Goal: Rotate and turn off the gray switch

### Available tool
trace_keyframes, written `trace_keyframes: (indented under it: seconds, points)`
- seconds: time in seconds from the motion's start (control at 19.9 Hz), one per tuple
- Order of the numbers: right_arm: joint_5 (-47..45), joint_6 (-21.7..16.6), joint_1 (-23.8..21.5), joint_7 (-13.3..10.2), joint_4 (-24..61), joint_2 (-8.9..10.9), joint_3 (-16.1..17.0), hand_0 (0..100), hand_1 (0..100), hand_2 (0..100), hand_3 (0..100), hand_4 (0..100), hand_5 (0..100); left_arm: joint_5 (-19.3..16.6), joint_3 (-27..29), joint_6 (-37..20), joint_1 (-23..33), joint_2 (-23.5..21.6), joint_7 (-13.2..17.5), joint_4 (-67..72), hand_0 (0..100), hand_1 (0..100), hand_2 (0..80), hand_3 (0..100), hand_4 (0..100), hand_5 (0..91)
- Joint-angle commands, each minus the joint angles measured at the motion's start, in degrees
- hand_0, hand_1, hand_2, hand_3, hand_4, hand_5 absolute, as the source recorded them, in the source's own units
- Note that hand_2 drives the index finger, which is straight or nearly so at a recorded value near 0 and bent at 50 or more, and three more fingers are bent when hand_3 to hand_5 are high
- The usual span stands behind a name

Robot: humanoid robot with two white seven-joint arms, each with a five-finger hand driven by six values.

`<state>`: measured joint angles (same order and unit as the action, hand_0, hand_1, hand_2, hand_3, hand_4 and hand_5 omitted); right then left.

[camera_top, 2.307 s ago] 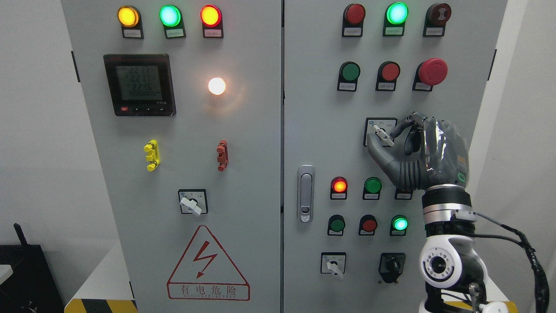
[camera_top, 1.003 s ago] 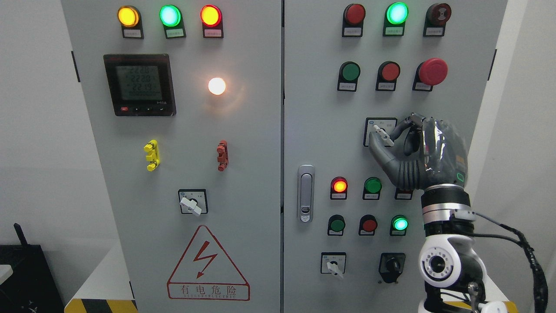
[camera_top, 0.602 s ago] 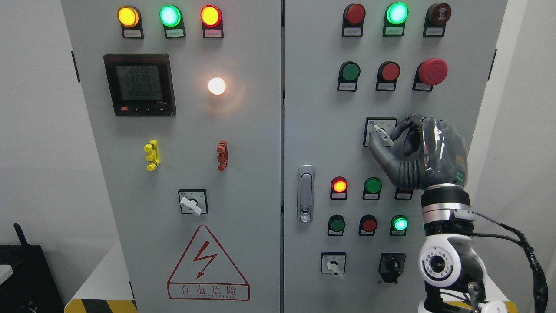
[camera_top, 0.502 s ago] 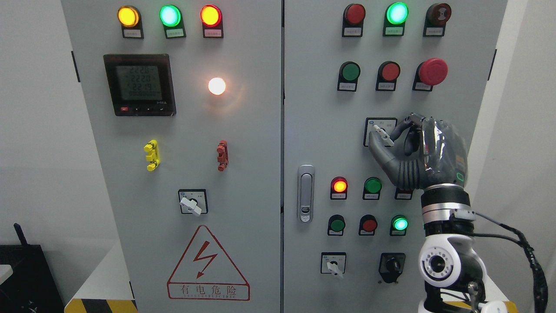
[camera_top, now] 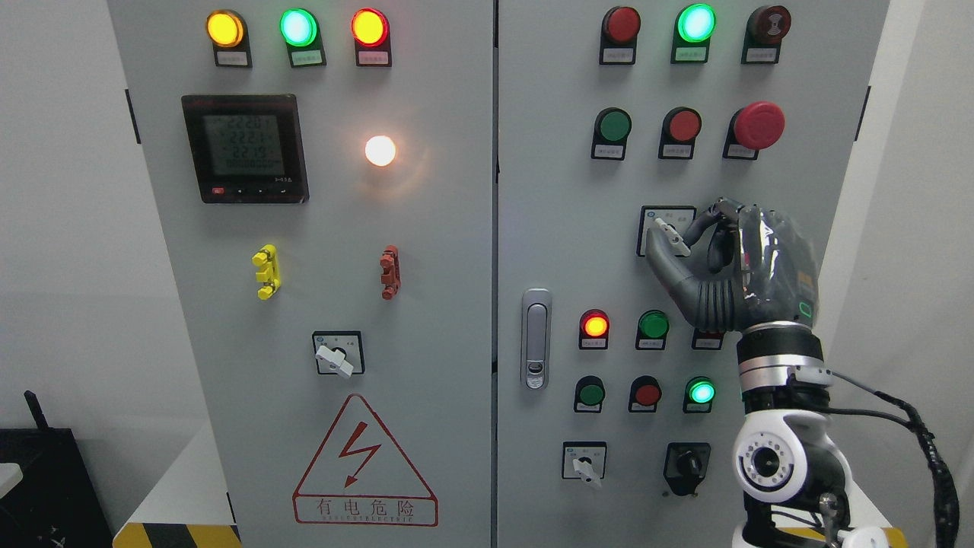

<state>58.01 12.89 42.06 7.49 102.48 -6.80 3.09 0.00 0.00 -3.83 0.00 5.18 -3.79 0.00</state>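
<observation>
Big grey cabinet [camera_top: 456, 251] w/ two doors fills the wall in front of me; all the action is on the right-hand door. Lots of lamps lit on it: a green lamp [camera_top: 695, 23] glowing up top, an orange-red lamp [camera_top: 594, 325] lower down, another small green light [camera_top: 701, 392] below that, so nothing looks shut off yet.

The right robot hand [camera_top: 723, 266] comes up from the lower right on its arm, wrist abt level w/ the row of lamps. Left arm isn't in sight at all.

Task's thing, the gray switch [camera_top: 671, 236], sits mid-height on the right door, on a small square plate under the green & red push buttons. Its pale lever lies slanted, upper-left to lower-right, not straight up or level.

Progress, as I judge it: reach & grip are done, the turn itself is barely begun or not begun, since the lever's on a slant & the lamps are on. Left to do: twist the lever round to its off spot, then let go & pull back.

Robot hand is pinching the lever: thumb [camera_top: 660, 262] under & left of it, index finger [camera_top: 704, 219] curled over from the upper right, other fingers bent loosely behind. Narrow grip, not spread.
</observation>
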Motion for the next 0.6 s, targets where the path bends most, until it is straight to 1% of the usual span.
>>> trace_keyframes:
  seconds: [0.0, 0.35, 0.55]
  points:
    - [0.0, 0.0, 0.0, 0.0, 0.0, 0.03, 0.0, 38, 43, 66, 100, 93, 100, 1.1, 0.4, 0.0, -0.5, 0.0, 0.0, -1.5, 12, 39, 0.0, 0, 0, 0.0]
    - [-0.1, 0.0, 0.2, 0.0, -0.1, -0.05, 0.0, 45, 42, 67, 100, 93, 100, 1.1, 0.4, 0.0, -0.5, 0.0, 0.0, -1.5, 12, 39, 0.0, 0, 0, 0.0]
    - [-0.1, 0.0, 0.2, 0.1, -0.1, -0.05, -0.4, 46, 42, 67, 100, 93, 100, 1.1, 0.4, 0.0, -0.5, 0.0, 0.0, -1.5, 12, 39, 0.0, 0, 0, 0.0]
